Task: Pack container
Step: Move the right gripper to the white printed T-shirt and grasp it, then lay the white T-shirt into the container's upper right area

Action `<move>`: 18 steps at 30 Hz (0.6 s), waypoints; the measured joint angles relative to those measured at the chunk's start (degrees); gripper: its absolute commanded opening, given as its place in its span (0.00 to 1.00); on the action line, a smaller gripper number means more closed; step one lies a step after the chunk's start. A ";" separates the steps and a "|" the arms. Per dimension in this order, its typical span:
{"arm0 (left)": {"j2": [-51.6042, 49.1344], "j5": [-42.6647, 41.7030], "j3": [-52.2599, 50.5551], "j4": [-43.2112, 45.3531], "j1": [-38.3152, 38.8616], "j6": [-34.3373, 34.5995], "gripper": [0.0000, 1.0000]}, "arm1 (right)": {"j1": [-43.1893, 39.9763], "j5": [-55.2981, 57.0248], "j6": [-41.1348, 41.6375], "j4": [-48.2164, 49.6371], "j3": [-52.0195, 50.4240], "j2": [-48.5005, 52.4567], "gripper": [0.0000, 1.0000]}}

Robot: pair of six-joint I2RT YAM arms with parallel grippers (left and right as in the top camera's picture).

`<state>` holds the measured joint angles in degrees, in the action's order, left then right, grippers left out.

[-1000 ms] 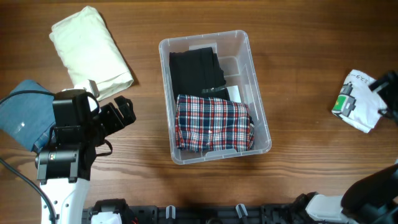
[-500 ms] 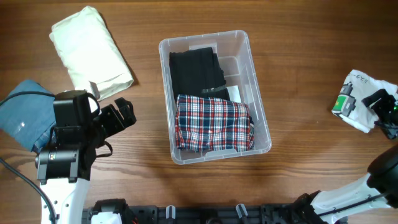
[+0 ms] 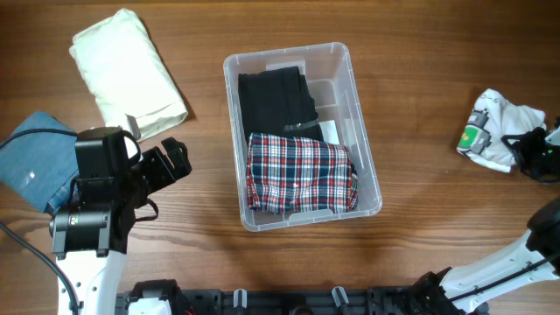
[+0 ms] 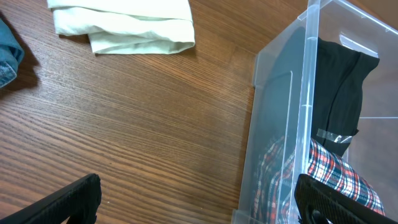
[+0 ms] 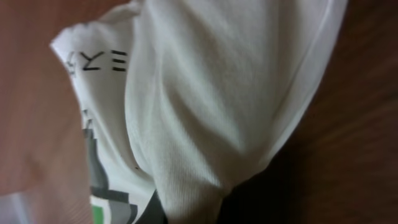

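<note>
The clear plastic container (image 3: 234,140) stands at the table's centre, holding a black folded garment (image 3: 276,96) at the back and a red plaid garment (image 3: 300,173) at the front. At the far right, my right gripper (image 3: 528,147) is shut on the right edge of a white printed garment (image 3: 490,131), which fills the right wrist view (image 5: 211,93) with its cloth bunched at the jaws. My left gripper (image 3: 175,162) hovers open and empty left of the container; the left wrist view shows the container's wall (image 4: 273,112) near its right finger (image 4: 323,199).
A cream folded cloth (image 3: 127,70) lies at the back left. A blue denim garment (image 3: 31,162) lies at the left edge, partly under the left arm. The cream cloth (image 4: 124,25) also shows at the top of the left wrist view.
The right gripper has come down on the white printed garment and shut on it. The garment has bunched and shifted slightly left. The left arm has not moved.
</note>
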<state>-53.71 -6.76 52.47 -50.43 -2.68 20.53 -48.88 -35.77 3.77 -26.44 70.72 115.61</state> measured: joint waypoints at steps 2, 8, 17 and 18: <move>0.00 0.00 0.00 0.00 0.00 0.00 1.00 | 0.04 -2.78 0.22 -0.09 -0.11 0.00 0.04; 0.00 0.00 0.00 0.02 0.00 0.00 1.00 | 4.20 -10.71 2.25 1.38 -0.57 -11.08 0.04; 0.00 0.00 0.00 -0.04 0.00 0.00 1.00 | 33.27 -14.36 -0.55 0.11 -0.39 -41.20 0.04; 0.00 0.00 0.00 -0.07 0.00 0.00 1.00 | 36.72 -13.57 -1.20 -0.94 -0.37 -42.53 0.04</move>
<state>-53.71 -6.76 52.47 -50.50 -2.68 20.53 -12.16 -49.34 2.57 -27.38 70.35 73.08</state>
